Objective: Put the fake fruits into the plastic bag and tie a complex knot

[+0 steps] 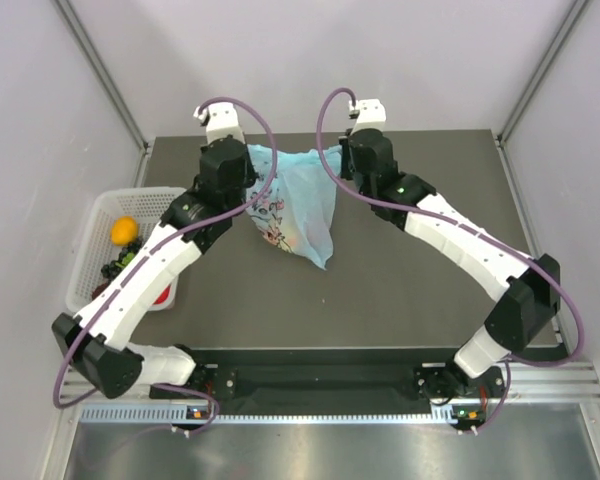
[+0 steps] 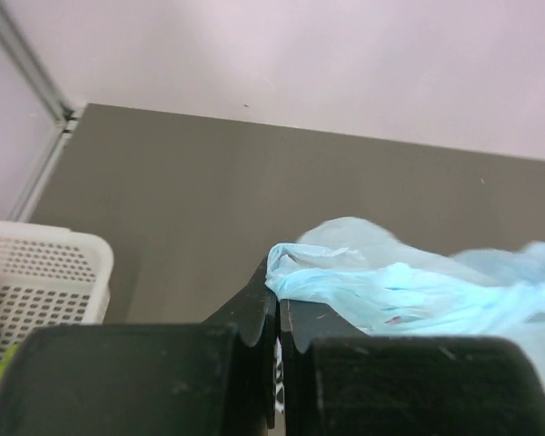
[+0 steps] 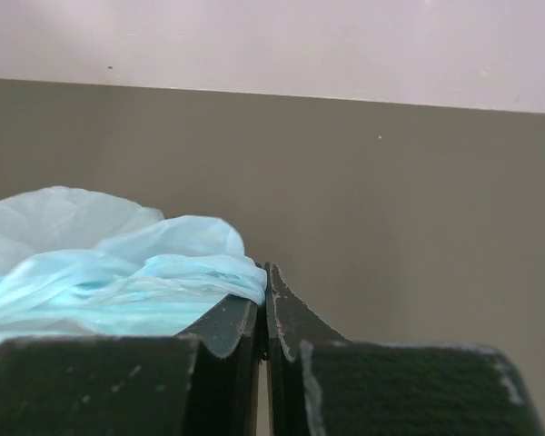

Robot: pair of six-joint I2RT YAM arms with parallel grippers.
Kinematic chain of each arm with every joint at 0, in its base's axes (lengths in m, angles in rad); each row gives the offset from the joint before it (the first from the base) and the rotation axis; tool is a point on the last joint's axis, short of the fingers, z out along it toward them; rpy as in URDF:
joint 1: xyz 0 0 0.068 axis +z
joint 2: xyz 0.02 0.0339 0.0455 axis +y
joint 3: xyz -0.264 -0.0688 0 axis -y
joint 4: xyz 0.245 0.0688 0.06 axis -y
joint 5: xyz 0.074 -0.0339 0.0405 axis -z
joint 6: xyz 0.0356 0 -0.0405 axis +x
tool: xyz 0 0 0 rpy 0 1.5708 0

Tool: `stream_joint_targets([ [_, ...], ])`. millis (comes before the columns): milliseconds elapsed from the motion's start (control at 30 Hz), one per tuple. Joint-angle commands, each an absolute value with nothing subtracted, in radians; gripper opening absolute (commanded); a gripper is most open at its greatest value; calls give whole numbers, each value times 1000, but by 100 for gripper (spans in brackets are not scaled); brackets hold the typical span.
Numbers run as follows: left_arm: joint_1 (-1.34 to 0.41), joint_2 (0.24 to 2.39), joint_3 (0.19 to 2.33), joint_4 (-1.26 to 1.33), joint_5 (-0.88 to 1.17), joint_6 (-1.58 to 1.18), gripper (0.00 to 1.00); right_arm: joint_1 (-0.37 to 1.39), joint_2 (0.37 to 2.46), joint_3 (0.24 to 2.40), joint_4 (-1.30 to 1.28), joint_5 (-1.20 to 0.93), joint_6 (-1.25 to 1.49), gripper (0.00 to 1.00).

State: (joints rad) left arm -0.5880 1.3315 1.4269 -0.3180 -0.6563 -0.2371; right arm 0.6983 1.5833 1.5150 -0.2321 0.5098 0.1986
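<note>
The plastic bag (image 1: 298,205) is held near the table's (image 1: 400,290) 12 o'clock. The left gripper (image 2: 277,304) and the right gripper (image 3: 265,286) each pinch one end of its upper edge, jaws pressed together. An orange (image 1: 124,231) lies in the white basket (image 1: 86,250) at 9 o'clock.

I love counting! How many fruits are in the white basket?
5 show: orange farthest, dark bunch and green bunch in the middle, dark red one by them, red one under the left arm. More may hide.

White arms (image 1: 150,270) (black joints (image 1: 525,305), purple cables (image 1: 264,122))
</note>
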Motion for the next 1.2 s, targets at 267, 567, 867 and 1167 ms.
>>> stream_joint_targets([
  [267, -499, 1253, 1204, -241, -793, -371, 0, 626, 1543, 1281, -190, 781, 310, 0],
  [567, -335, 1264, 1032, -130, -797, -404, 0, 440, 1526, 1086, -104, 859, 316, 0],
  [867, -151, 1318, 993, -95, -756, -390, 0, 365, 1539, 1025, -64, 963, 275, 0],
  [1167, -176, 1282, 997, -63, -624, -344, 0, 394, 1505, 1051, -26, 902, 249, 0],
])
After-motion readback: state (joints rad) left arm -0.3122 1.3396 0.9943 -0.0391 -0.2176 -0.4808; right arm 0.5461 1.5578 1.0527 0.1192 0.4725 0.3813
